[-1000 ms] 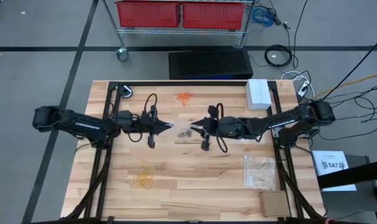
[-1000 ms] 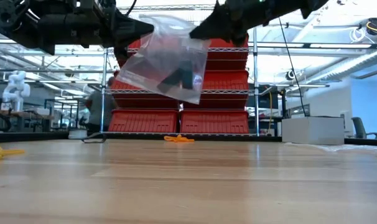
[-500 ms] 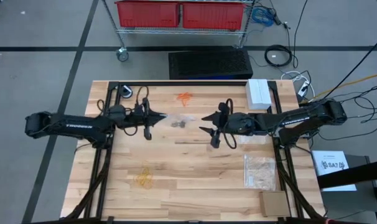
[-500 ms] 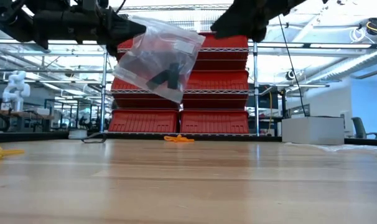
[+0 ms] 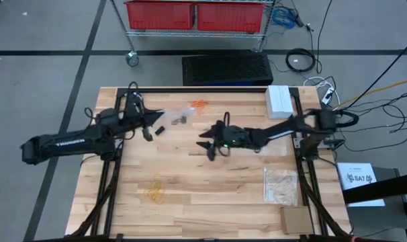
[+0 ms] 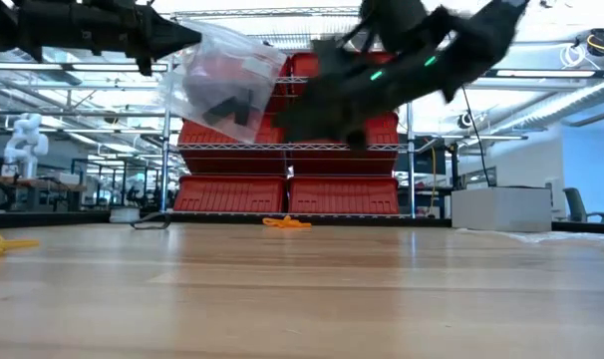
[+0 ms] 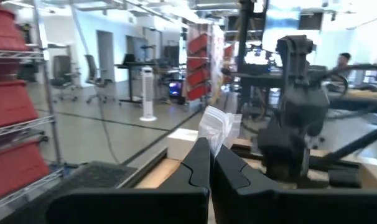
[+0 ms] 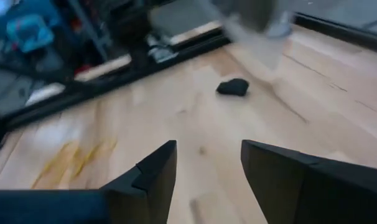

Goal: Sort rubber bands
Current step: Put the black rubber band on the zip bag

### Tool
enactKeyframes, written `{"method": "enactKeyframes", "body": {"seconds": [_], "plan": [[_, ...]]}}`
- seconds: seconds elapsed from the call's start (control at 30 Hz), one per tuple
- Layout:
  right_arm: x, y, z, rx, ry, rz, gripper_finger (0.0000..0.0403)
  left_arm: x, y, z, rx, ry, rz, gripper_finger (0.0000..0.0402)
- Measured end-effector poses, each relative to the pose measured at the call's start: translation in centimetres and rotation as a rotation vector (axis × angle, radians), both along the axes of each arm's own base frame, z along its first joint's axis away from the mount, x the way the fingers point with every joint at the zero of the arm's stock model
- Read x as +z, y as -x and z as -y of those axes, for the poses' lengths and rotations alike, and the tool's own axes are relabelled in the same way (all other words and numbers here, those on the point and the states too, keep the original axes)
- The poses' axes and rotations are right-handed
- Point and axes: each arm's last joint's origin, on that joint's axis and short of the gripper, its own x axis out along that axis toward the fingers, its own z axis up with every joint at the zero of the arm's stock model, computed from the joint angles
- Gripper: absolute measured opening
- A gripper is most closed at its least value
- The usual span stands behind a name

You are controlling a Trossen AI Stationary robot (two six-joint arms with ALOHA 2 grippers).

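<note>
We are holding the right gripper (image 5: 208, 144) low over the middle of the table (image 5: 210, 202), its fingers spread and empty, with the pale yellow bands (image 5: 154, 191) lying nearer the front left corner. Farther back, our left gripper (image 5: 152, 122) is pinching the clear bag (image 6: 222, 85) with its fingers together on a corner, so the bag is hanging in the air toward the back left of the table with black bands (image 6: 232, 105) inside. The orange bands (image 5: 199, 104) are sitting at the back edge, just beyond the bag. To do this step well, we judge we should be keeping the pinch firm, lowering the bag gently clear of the orange cluster, and keeping the right gripper out of its path.
</note>
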Motion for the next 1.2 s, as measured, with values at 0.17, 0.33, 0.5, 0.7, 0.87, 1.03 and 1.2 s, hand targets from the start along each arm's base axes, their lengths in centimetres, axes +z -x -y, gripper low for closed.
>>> {"method": "enactKeyframes", "body": {"seconds": [0.17,0.33,0.5,0.7,0.87,1.03,1.2], "plan": [[-2.5,-4.6,1.6,-0.052,-0.044,-0.005,0.0172,0.5,1.6,0.2,0.055,-0.008,0.039,0.0],[-3.5,-9.4,2.5,-0.065,-0.044,-0.024,0.0186,1.0,2.9,0.4,0.082,-0.017,0.088,0.0],[-4.0,-13.1,3.9,-0.089,-0.034,-0.057,0.0192,1.0,3.8,0.7,0.092,-0.005,0.1,0.0],[-4.5,-16.0,5.7,-0.119,-0.033,-0.024,0.0192,0.9,4.3,0.9,0.091,0.001,0.091,0.0],[-6.3,-17.5,7.0,-0.14,-0.051,-0.058,0.0192,0.9,4.4,0.9,0.091,0.001,0.093,0.0],[-7.9,-18.8,8.0,-0.159,-0.083,-0.073,0.0191,0.7,4.4,0.9,0.091,0.007,0.076,0.0],[-8.6,-19.4,8.6,-0.176,-0.092,-0.057,0.0172,0.6,4.4,0.9,0.091,0.01,0.069,0.0]]}}
